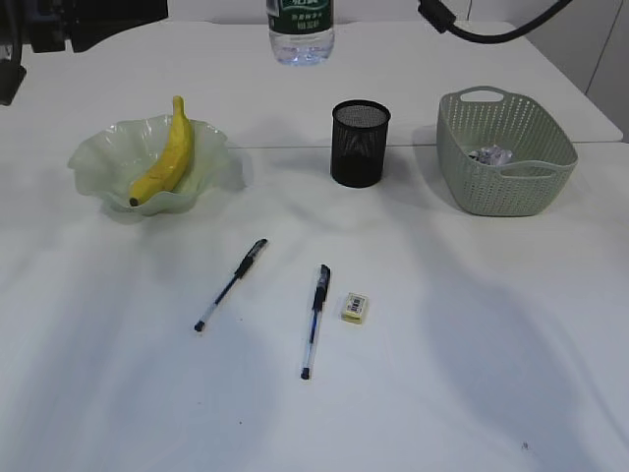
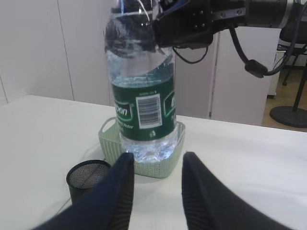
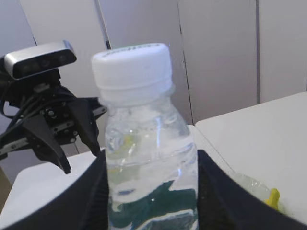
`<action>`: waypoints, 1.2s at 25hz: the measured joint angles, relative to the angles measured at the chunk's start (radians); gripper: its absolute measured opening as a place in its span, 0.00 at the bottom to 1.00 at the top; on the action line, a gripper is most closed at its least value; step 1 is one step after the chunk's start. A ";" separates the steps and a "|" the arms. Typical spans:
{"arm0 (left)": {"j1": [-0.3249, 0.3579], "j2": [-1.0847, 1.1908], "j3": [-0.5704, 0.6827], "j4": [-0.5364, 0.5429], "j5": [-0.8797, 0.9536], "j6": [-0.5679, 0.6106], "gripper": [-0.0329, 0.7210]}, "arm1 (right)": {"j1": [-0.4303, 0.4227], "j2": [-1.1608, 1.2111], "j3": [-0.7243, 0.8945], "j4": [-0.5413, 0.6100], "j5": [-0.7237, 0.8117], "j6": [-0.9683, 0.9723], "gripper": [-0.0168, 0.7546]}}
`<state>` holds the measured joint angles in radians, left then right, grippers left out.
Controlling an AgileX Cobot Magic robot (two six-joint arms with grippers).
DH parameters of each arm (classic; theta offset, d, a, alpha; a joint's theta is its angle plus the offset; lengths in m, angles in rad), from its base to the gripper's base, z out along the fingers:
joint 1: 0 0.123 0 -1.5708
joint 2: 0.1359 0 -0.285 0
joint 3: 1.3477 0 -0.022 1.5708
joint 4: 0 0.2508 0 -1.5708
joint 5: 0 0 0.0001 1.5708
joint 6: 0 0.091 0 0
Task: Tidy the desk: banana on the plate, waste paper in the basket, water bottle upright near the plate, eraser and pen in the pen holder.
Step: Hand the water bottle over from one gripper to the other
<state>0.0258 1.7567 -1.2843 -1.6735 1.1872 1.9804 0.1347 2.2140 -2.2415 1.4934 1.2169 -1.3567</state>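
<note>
The water bottle (image 1: 300, 29), clear with a green label and white cap, is held upright above the table's far middle. My right gripper (image 3: 151, 163) is shut on its upper body; the left wrist view shows it as the black right gripper (image 2: 184, 21) clamped on the bottle (image 2: 144, 110). A little short of the bottle, my left gripper (image 2: 156, 158) is open and holds nothing. The banana (image 1: 165, 157) lies in the pale green plate (image 1: 93, 157). Waste paper (image 1: 489, 155) sits in the basket (image 1: 506, 187). Two pens (image 1: 231, 283) (image 1: 314, 320) and the eraser (image 1: 355, 308) lie on the table in front of the black mesh pen holder (image 1: 360, 143).
A seam between two tabletops runs behind the plate and pen holder. A black cable (image 1: 491, 25) hangs at the top right. In the left wrist view the pen holder (image 2: 86, 177) and basket (image 2: 144, 165) stand behind the bottle.
</note>
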 joint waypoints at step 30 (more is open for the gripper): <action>-0.009 0.040 0.002 0.028 -0.068 -0.033 0.36 | 0.006 0.000 0.000 -0.130 0.005 -0.028 0.46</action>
<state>0.0173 1.7971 -1.2826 -1.6454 1.1193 1.9474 0.1410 2.2140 -2.2415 1.3630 1.2217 -1.3843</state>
